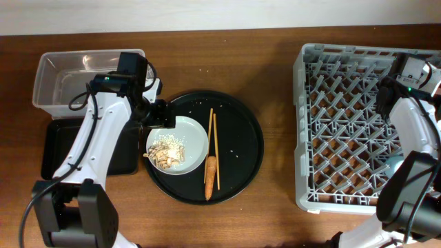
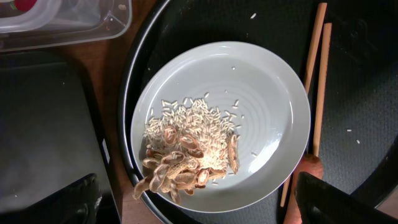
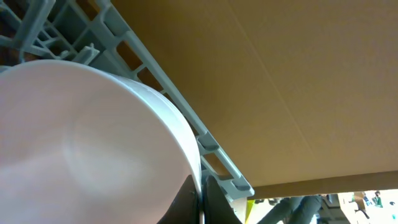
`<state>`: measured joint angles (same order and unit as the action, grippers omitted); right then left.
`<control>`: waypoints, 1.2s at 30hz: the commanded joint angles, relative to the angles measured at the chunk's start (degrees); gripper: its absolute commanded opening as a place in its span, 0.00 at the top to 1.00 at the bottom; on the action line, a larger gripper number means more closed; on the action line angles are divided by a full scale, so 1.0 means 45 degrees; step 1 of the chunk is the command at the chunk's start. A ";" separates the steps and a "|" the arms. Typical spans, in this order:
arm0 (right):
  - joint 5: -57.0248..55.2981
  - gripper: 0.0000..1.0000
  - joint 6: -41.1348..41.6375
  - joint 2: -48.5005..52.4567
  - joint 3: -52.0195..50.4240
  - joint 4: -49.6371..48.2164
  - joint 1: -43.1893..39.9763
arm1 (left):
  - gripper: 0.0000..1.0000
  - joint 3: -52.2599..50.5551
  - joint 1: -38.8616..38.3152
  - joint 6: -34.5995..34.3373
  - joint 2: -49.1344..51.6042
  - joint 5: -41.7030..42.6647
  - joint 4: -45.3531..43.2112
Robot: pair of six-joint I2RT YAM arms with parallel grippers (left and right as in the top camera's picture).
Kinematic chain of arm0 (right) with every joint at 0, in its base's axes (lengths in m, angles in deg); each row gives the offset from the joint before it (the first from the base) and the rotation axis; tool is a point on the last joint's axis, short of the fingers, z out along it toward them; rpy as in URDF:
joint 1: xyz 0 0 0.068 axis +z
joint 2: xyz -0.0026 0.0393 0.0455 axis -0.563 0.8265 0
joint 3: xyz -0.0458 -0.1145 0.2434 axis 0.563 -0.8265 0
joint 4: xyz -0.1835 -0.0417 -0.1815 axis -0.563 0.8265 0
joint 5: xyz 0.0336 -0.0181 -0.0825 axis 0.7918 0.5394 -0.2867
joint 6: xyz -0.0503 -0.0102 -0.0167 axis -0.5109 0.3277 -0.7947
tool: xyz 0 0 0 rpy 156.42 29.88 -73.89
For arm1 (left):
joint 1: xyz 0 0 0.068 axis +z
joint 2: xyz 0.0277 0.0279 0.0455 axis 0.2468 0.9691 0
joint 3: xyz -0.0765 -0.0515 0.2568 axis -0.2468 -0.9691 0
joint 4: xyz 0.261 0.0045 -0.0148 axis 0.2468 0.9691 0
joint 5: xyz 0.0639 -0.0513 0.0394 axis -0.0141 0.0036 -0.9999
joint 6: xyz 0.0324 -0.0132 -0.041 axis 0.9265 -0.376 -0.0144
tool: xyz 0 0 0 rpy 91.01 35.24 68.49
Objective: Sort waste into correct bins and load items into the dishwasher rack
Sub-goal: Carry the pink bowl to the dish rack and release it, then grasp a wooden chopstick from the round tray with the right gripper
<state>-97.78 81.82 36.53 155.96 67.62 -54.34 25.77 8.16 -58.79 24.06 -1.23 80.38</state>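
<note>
- As I look down the left wrist camera, the left claw (image 2: 202, 202) hangs with its two fingers wide apart and nothing between them.
- Directly under it is the pale plate (image 2: 267, 106). Rice and beige food scraps (image 2: 180, 168) are heaped at one side, and some spill over the rim.
- Just beside the plate lie the wooden chopsticks (image 2: 314, 81), side by side, with the orange carrot stick (image 1: 210, 178) at their end. All of these sit on the round black tray (image 1: 241, 138).
- Further out, the clear tub (image 1: 69, 79) and the shallow black tray (image 1: 55, 148) sit next to each other on the table (image 1: 275, 69), by the round tray's edge.
- On the far side, the right claw (image 3: 202, 199) is closed on the rim of the white bowl (image 3: 81, 137).
- I see the bowl tilted against the wall of the grey rack (image 1: 344, 124). I cannot tell whether it rests on the pegs.
</note>
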 commanded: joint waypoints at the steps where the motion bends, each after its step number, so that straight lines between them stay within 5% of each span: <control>1: 0.1248 0.96 0.0350 -0.0010 0.0155 0.0243 0.0505 | 0.01 0.0063 0.0063 0.0068 -0.0316 -0.0087 0.0005; 7: 0.1243 0.95 0.0840 -0.0010 0.0112 0.1093 0.1307 | 0.01 0.0063 0.0063 0.0068 -0.0316 -0.0087 0.0005; 10: 0.3099 0.53 0.1739 -0.0015 0.0112 0.3759 0.1307 | 0.01 0.0063 0.0063 0.0068 -0.0316 -0.0087 -0.0039; 12: 0.4600 0.47 0.1739 -0.0068 0.0112 0.4313 0.1307 | 0.01 0.0063 0.0063 0.0068 -0.0316 -0.0087 -0.0039; 14: 0.5916 0.24 0.1783 -0.0593 0.0126 0.4920 0.1307 | 0.01 0.0063 0.0063 0.0068 -0.0316 -0.0083 -0.0034; 17: 0.8194 0.04 0.1744 -0.2215 0.0204 0.5197 0.1307 | 0.01 0.0063 0.0063 0.0068 -0.0316 -0.0087 -0.0034; 22: 1.7801 0.12 0.1302 -0.4386 0.0413 0.5678 0.2322 | 0.01 0.0063 0.0063 0.0063 -0.0316 -0.0083 -0.0034; 28: 1.6446 0.14 0.2817 -0.2671 0.0277 0.5202 0.9462 | 0.01 0.0063 0.1229 -0.0588 -0.0321 -0.0452 0.0879; 36: 1.4183 0.29 0.5790 0.1651 0.0282 0.2288 1.2823 | 0.01 0.0063 0.2569 -0.0699 -0.0321 -0.0325 0.1443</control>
<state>-29.28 105.05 41.92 157.14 79.36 1.92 25.77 19.52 -61.39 24.06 -2.70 86.81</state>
